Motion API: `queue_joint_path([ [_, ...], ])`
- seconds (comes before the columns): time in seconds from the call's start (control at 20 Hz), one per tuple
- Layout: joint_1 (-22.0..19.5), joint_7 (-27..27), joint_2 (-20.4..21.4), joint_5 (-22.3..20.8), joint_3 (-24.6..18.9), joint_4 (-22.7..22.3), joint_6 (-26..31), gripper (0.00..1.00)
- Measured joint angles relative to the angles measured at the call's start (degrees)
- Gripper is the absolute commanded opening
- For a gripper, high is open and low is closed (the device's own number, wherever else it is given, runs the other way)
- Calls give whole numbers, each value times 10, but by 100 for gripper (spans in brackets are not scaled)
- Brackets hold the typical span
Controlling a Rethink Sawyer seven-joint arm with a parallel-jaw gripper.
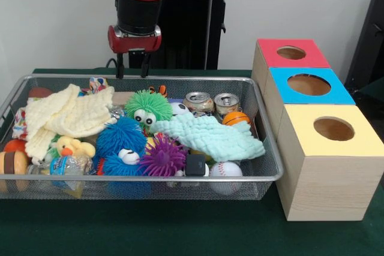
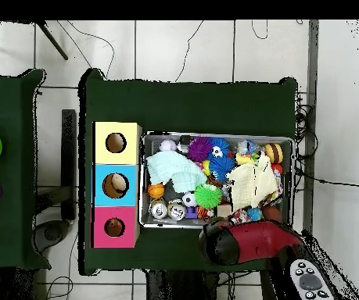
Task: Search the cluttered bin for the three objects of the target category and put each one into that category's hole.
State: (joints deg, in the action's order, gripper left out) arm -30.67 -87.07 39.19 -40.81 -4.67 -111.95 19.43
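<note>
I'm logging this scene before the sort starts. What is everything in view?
bin: one, silver mesh, on green table
boxes: three, red, blue, yellow, beside bin
cloths: two, cream, mint
fuzzy balls: four, green, two blue, purple
duck: one, yellow, under cream cloth
cans: two, silver, far side
sports balls: orange, white
gripper: open, above bin's far edge

I see the silver wire-mesh bin (image 1: pixel 255 91) packed with clutter; yellow plush duck (image 1: pixel 71 146) at its near left, half buried. Red-faced box's round hole (image 1: pixel 291 53) sits farthest back, open.
</note>
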Motion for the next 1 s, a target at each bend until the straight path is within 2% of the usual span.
queue_joint_path([
  [0.55, 62, -4, -18, 6, 68, 1, -65, 100],
  [1.0, 92, -4, -28, 20, 106, 1, -103, 100],
])
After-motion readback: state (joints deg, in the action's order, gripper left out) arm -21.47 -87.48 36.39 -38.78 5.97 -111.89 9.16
